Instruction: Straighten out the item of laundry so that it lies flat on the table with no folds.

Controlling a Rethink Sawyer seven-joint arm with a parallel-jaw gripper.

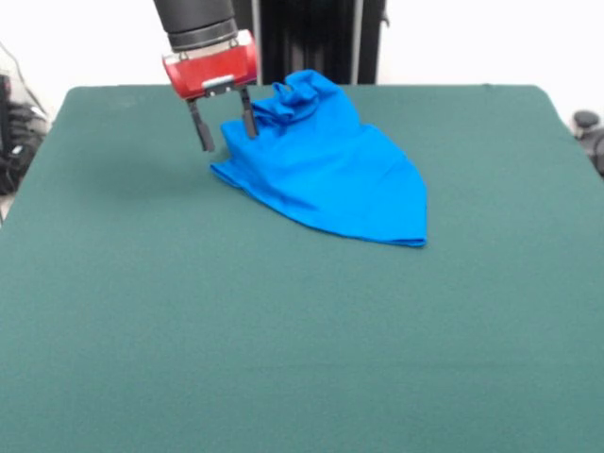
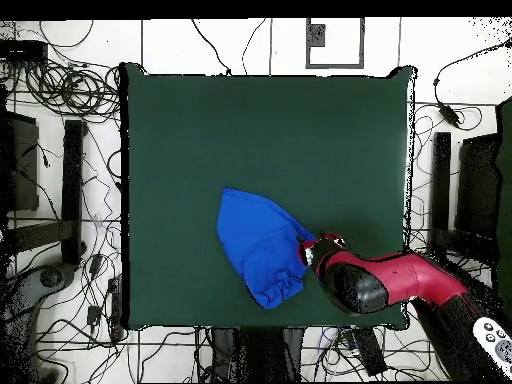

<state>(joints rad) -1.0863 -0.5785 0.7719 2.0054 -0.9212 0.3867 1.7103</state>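
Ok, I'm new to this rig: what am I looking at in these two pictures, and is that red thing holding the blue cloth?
It is a red and black robot arm. One picture looks across the table at the robot, the other straight down. On the green table lies a blue cloth, crumpled and folded, not flat. The end effector has two dark fingers pointing down at the cloth's edge. They stand apart, open, one finger at the cloth. Nothing is held. From above, the arm reaches the cloth from the side.

A robotics lab — green felt table (image 2: 200, 120) ringed by tangled cables (image 2: 60, 90) on a tiled floor (image 2: 240, 45), black equipment stands (image 2: 72, 190) alongside.
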